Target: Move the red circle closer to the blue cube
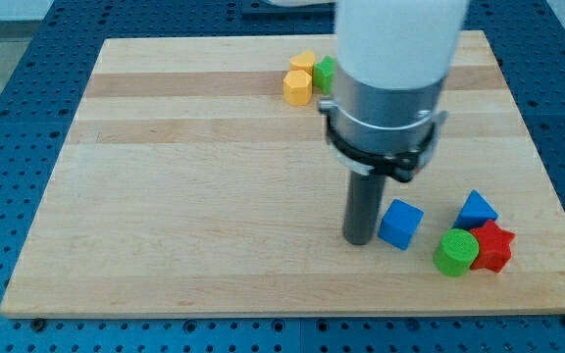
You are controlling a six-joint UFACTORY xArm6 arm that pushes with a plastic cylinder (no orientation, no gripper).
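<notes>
The blue cube [400, 224] lies on the wooden board [194, 196] at the lower right. My tip [361, 240] stands just to the cube's left, touching it or nearly so. A red block [492, 246] lies further right; it looks star-shaped rather than round. No red circle shows anywhere; the arm's wide body [390, 88] hides part of the board's top right.
A green cylinder [456, 252] touches the red block's left side. A blue triangular block [476, 209] sits just above them. Two yellow blocks [299, 83] and a green block [324, 71] cluster at the top middle, partly behind the arm.
</notes>
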